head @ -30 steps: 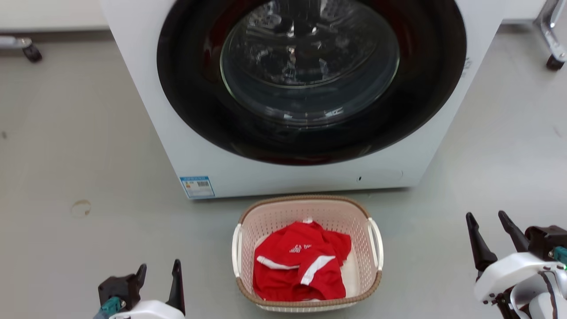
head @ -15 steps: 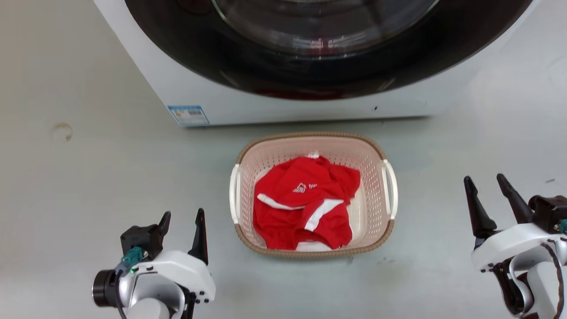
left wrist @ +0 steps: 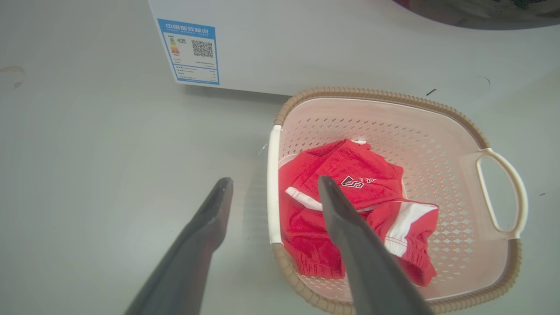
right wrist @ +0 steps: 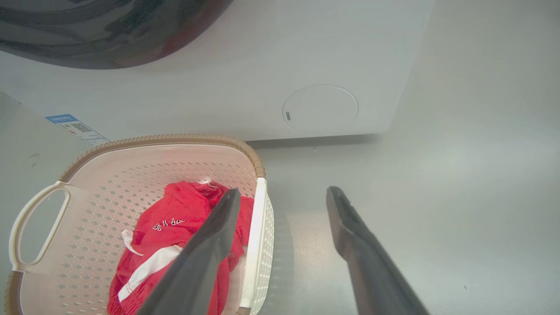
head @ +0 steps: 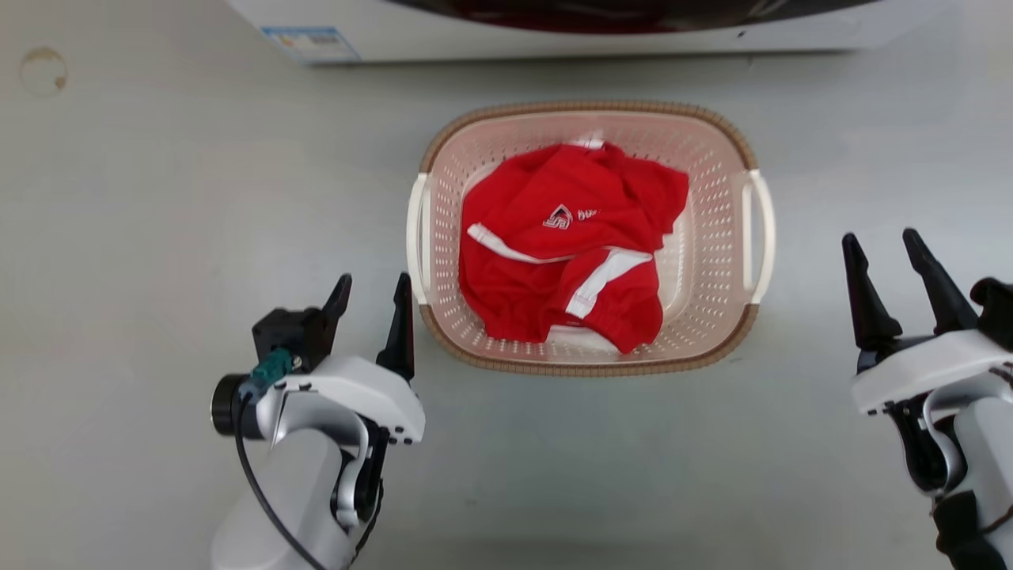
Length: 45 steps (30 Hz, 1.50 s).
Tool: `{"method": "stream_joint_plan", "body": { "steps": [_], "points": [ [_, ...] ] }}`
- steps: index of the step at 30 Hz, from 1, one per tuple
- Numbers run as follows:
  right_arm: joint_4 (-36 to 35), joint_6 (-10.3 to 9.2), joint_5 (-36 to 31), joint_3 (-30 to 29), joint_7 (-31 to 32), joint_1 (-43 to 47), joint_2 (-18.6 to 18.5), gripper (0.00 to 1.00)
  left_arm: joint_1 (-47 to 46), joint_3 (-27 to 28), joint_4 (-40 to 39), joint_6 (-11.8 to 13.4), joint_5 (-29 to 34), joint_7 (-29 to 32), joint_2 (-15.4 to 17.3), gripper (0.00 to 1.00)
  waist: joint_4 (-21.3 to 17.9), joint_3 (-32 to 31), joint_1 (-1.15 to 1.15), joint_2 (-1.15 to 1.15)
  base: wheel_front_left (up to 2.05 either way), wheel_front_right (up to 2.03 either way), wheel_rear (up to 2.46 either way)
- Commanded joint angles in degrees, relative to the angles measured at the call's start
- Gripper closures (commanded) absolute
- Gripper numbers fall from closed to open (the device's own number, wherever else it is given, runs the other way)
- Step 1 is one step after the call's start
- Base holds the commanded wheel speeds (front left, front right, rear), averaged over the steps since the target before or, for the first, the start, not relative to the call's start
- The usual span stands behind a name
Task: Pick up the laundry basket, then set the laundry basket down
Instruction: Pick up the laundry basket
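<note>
The laundry basket [head: 716, 237], pale pink-cream with a brown rim and white side handles, stands on the grey floor in front of the washer and holds a red garment [head: 566, 245]. My left gripper [head: 372, 293] is open just off the basket's near-left corner, beside its left handle [head: 417, 237]. My right gripper [head: 882, 257] is open to the right of the basket, a little apart from its right handle [head: 764, 229]. Through the left wrist camera my left gripper [left wrist: 273, 186] straddles the basket's [left wrist: 437, 144] white handle. From the right wrist, my right gripper [right wrist: 282, 194] sits by the basket's [right wrist: 144, 175] near handle.
The white washer [head: 554, 36] stands right behind the basket, with a blue label [head: 309, 39] at its lower left. A round stain [head: 43, 71] marks the floor at the far left. Grey floor lies on both sides of the basket.
The head camera has tilted down, so the washer slid up out of frame and the basket sits higher. My left gripper has come up close to the basket's left handle.
</note>
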Motion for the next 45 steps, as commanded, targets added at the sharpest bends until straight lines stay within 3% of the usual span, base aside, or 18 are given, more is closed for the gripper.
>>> {"method": "stream_joint_plan", "body": {
  "steps": [1, 11, 16, 45],
  "points": [
    [-0.8, 0.23, 0.8, 1.7, -0.8, -0.6, -1.1, 0.00, -2.0, 1.2, 0.9, -1.0, -0.7, -1.3, 0.5, 0.00, 1.4, 4.9, 0.00, 0.00, 0.00, 0.00, 0.00],
    [4.6, 0.23, 6.6, 7.5, -0.8, -7.3, -1.9, 0.00, -13.2, -0.2, 15.5, -7.6, -1.4, -5.3, -1.2, 0.00, 2.8, 10.1, 0.00, 0.00, 0.00, 0.00, 0.00],
    [7.3, 0.23, 8.8, 10.4, -0.8, -10.0, -1.7, 0.00, -16.9, -0.8, 21.1, -9.6, -1.6, -5.8, -1.6, 0.00, 2.8, 11.0, 0.00, 0.00, 0.00, 0.00, 0.00],
    [15.8, 0.23, 17.5, 21.8, -0.8, -21.6, -0.1, 0.00, -29.0, -2.2, 34.1, -13.3, -1.6, -5.9, -1.9, 0.00, 0.5, 16.7, 0.00, 0.00, 0.00, 0.00, 0.00]
  ]
}}
